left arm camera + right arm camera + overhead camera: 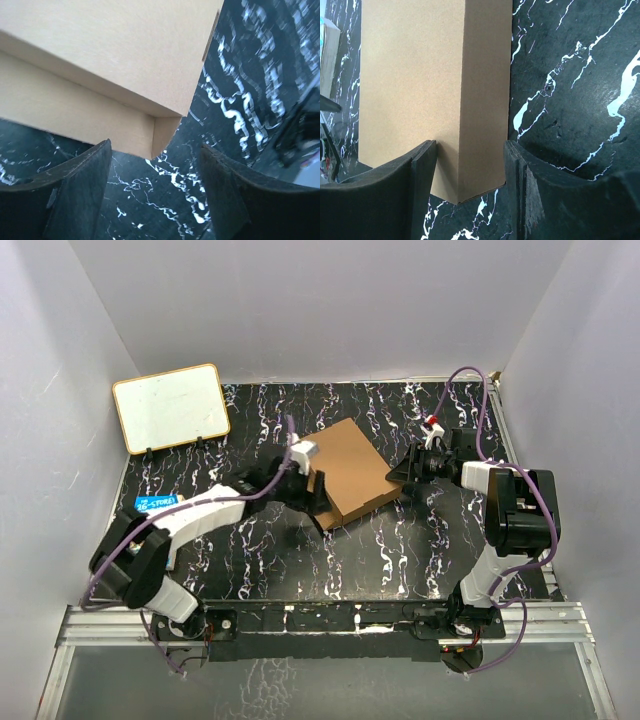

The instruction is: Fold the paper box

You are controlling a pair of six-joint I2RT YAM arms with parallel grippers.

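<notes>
The paper box (350,470) is a shallow brown cardboard box, still open along its left side, lying at an angle in the middle of the black marbled table. My left gripper (318,496) is open at the box's near left corner. In the left wrist view the box's corner (125,60) sits just beyond the gripper (155,150), with only table between the fingers. My right gripper (405,475) is at the box's right corner. In the right wrist view the gripper (470,146) holds the box's edge (420,75) between both fingers, which touch it.
A white board with a tan frame (170,407) leans at the back left. A blue-labelled book (155,503) lies at the left edge beside the left arm. White walls close in the table on three sides. Purple cables loop over the right arm.
</notes>
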